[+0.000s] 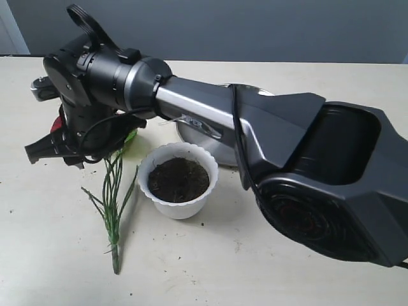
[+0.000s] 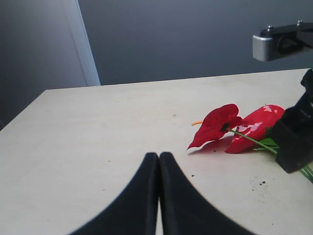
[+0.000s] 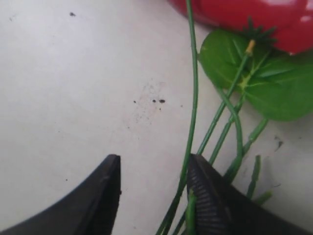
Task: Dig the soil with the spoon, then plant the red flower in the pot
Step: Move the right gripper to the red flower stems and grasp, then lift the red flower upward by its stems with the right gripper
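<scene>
- The pale table (image 1: 51, 255) fills all three views. Only the right wrist view lacks the grey wall (image 2: 195, 39) behind it.
- The right arm (image 1: 210, 118) dominates the exterior view, running from 4 o'clock up to 10 o'clock. It crosses the middle and hides much of what lies behind it.
- A steel plate (image 1: 217, 152) shows only in the exterior view, at 1 o'clock from the pot, and the arm covers most of it.
- The pot (image 1: 180, 207) stands upright near the centre of the exterior view, clear of both grippers. Neither wrist view shows it.
- The red flower (image 2: 217, 125) lies flat on the table. The left wrist view shows both blooms plainly, while the exterior view hides them behind the arm's wrist.
- Its stems (image 1: 113, 204) lie at 9 o'clock from the pot, apart from it, and their ends point toward 6 o'clock.
- The soil (image 1: 178, 180) fills the pot to just under its rim.
- The green leaf (image 3: 274, 88) shows best in the right wrist view, beside the blooms.
- The right gripper (image 3: 154, 166) is low over the stems with its jaws apart. Bare table shows between them, and the stems run along one finger (image 3: 210, 196), not clamped.
- The left gripper (image 2: 159, 156) has its jaws pressed together on nothing and is well apart from the flower.
- A few dark crumbs (image 3: 157, 101) dot the table near the stems.
</scene>
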Motion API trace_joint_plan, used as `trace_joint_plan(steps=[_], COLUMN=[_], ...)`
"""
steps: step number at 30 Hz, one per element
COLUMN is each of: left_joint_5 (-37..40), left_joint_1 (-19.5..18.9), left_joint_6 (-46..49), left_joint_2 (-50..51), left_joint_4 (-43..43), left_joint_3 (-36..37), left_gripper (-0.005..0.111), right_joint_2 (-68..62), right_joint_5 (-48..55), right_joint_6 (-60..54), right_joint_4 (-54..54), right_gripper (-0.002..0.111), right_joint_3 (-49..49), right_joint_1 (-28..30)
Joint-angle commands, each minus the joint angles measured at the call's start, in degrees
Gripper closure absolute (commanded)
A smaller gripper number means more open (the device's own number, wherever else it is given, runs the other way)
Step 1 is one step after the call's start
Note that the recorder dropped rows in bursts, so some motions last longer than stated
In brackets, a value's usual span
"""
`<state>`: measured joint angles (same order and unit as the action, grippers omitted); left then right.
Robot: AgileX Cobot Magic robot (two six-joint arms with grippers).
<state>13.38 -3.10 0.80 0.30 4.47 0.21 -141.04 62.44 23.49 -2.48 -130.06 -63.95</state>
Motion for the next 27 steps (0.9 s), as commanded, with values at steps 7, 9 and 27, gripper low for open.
trace_joint_plan(steps=[7, 9, 27], left_joint_5=[-0.1, -0.1, -0.1], left_joint_1=[0.4, 0.4, 0.4], left_joint_6=[-0.2, -0.2, -0.2], left_joint_2=[-0.3, -0.3, -0.3], left_joint_4=[-0.4, -0.4, -0.4], left_joint_3=[-0.2, -0.2, -0.2], left_gripper=[0.106, 0.106, 0.106], right_joint_2=[-1.2, -2.2, -5.5], right_joint_5=[2.0, 2.6, 2.2], right_joint_6=[-0.6, -0.4, 3.2], right_joint_4=[-5.7, -4.8, -6.7], right_gripper=[0.052, 0.053, 0.053], right_joint_3=[-2.8, -2.8, -2.8], right_joint_1=[0.0, 0.0, 0.0])
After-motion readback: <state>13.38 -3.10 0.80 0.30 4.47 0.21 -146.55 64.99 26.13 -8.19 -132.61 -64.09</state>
